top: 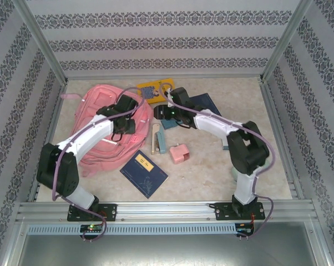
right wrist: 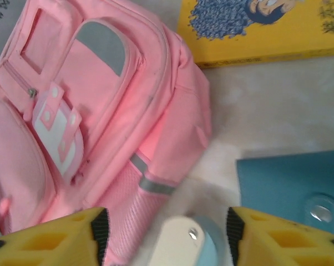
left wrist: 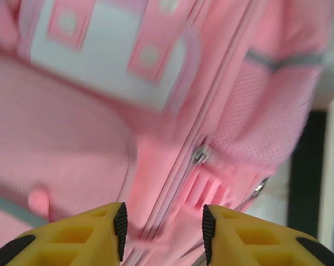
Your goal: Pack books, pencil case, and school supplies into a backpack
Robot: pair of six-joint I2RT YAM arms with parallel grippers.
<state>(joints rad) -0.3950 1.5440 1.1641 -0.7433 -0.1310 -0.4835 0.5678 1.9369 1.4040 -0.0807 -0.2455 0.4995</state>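
Now | backpack [right wrist: 100, 138]: pink fabric, mesh | stapler [right wrist: 178, 244]: rounded beige end

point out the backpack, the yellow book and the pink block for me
backpack [right wrist: 100, 122], right wrist view, on the front pocket panel
yellow book [right wrist: 239, 50], right wrist view, on the plain cover below the cartoon hair
pink block [top: 181, 153], top external view, on its top face

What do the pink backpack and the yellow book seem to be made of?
The backpack looks like soft matte woven fabric, going by its stitched seams, folds and mesh side pocket. The yellow book is probably paper with a smooth printed card cover: thin, flat, sharp-edged.
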